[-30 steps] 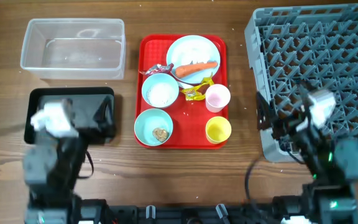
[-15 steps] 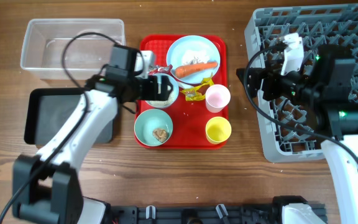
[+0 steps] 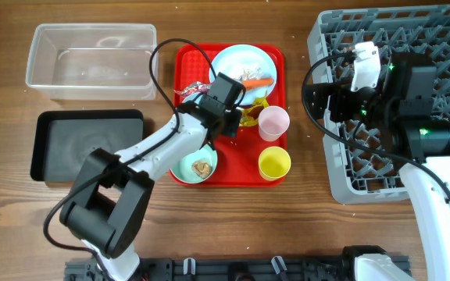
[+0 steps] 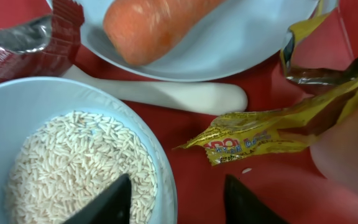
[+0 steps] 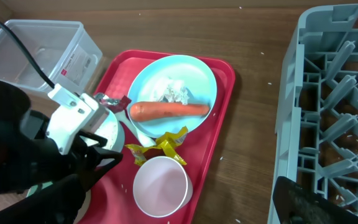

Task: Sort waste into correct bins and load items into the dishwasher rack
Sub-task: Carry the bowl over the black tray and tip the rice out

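Left gripper (image 4: 176, 205) low centre of the wrist view, jaws part-open astride the bowl (image 4: 17, 112) rim, clamping nothing yet; waste-sorting step, likely; next: pinch rim, lift level, dump rice (image 4: 73, 162).

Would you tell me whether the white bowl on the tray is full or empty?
Partly full: the white bowl holds a mound of rice grains below its rim.

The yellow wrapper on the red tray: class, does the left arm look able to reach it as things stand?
Probably yes. The left gripper hangs over the red tray, jaws apart, the yellow wrapper just ahead and uncovered; only the white bowl crowds one finger.
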`<state>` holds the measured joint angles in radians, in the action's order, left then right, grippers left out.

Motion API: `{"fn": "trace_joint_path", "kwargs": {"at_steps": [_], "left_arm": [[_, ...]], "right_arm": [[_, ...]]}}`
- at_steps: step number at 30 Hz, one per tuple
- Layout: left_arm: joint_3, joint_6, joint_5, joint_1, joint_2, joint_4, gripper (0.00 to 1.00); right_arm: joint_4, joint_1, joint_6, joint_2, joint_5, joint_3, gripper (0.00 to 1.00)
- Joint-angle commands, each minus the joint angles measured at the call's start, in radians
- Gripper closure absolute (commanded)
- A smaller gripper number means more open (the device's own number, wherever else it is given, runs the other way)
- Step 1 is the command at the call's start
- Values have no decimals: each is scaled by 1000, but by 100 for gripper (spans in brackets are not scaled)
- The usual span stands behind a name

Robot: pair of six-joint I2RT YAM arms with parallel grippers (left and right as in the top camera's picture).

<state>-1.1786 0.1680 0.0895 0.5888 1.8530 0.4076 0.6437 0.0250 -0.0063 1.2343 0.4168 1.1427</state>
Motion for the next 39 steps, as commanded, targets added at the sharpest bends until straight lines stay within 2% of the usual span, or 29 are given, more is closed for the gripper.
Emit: {"fn": "trace_joint_path", "kwargs": {"at_steps": [1, 4, 7, 8, 15, 18, 21, 23, 26, 27, 28, 34, 39], "left_arm": [[-12, 0, 22, -8, 53, -8, 61], [-12, 0, 22, -11, 85, -9, 66], [-12, -1, 22, -11, 86, -17, 92], [-12, -1, 22, -11, 85, -24, 96], [-13, 0, 36, -12, -65, -29, 96], [-13, 31, 35, -29, -246, 13, 96], [-13, 101, 35, -97, -410, 134, 96], [-13, 185, 13, -238, -489, 291, 96], [-8, 173, -178, -485, -491, 425, 96], [0, 150, -238, -544, -487, 436, 96], [37, 82, -417, -681, -478, 431, 96], [157, -116, -871, -1073, -475, 420, 96], [200, -191, -1059, -1263, -395, 367, 96]], "right_arm": [[3, -3, -17, 8, -13, 21, 1], [3, -3, -18, 8, -14, 21, 1], [3, -3, -18, 8, -13, 21, 1], [5, -3, -18, 8, -14, 21, 1], [8, -3, -17, 8, -13, 21, 1], [9, -3, -17, 8, -13, 21, 1], [9, -3, -17, 8, -13, 21, 1], [8, -3, -18, 8, -13, 21, 1], [8, -3, -18, 8, -13, 21, 1], [8, -3, -17, 8, -13, 21, 1], [8, -3, -17, 8, -13, 21, 1], [8, -3, -17, 8, -13, 21, 1], [10, -3, -16, 8, -13, 21, 1]]}}
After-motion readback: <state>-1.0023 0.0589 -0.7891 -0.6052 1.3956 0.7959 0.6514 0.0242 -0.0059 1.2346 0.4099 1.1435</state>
